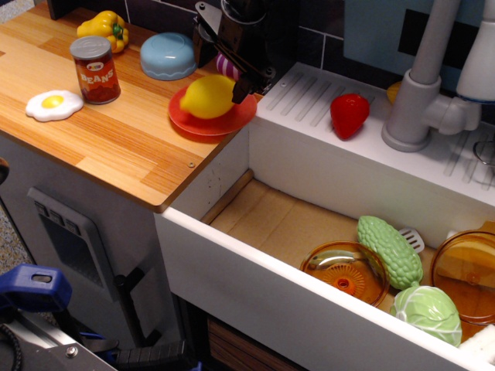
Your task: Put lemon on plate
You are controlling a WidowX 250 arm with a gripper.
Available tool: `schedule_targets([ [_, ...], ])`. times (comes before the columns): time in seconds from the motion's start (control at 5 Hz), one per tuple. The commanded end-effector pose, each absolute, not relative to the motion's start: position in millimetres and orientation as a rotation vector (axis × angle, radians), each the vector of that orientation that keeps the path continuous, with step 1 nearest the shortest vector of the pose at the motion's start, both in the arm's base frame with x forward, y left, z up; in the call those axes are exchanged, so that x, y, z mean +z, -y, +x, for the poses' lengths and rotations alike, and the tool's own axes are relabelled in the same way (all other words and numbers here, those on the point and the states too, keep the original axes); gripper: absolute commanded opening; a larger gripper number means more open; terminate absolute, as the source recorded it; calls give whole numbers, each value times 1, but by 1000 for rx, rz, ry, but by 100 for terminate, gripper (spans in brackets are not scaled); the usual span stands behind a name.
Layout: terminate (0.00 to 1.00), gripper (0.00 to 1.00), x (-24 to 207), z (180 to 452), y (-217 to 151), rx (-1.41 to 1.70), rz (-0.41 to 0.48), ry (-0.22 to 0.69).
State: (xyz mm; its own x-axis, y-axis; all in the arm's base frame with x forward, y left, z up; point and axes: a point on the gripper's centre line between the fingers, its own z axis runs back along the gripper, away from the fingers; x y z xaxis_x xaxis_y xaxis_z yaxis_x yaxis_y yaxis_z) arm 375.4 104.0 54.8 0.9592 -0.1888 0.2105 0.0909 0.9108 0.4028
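The yellow lemon (206, 96) lies on the red-pink plate (236, 117), which sits on the wooden counter (93, 131) by the sink's edge. My gripper (223, 71) hangs just above and behind the lemon. Its dark fingers (246, 82) are spread apart and hold nothing. The right fingertip sits close to the lemon's upper right side; I cannot tell whether it touches. A pink striped thing (226, 66) shows between the fingers, behind the lemon.
A blue bowl (167, 55), a yellow bell pepper (103, 28), a beans can (95, 69) and a toy fried egg (53, 104) sit on the counter. A red strawberry (349, 114) is on the sink ledge beside the tap (418, 100). Amber dishes (344, 272) and green vegetables (389, 249) lie in the sink.
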Motion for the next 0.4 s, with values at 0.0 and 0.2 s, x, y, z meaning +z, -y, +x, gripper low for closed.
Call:
schedule_targets([
  [0.0,0,100,73,384,-111,-129,415,305],
  [0.2,100,100,73,384,-111,-129,415,305],
])
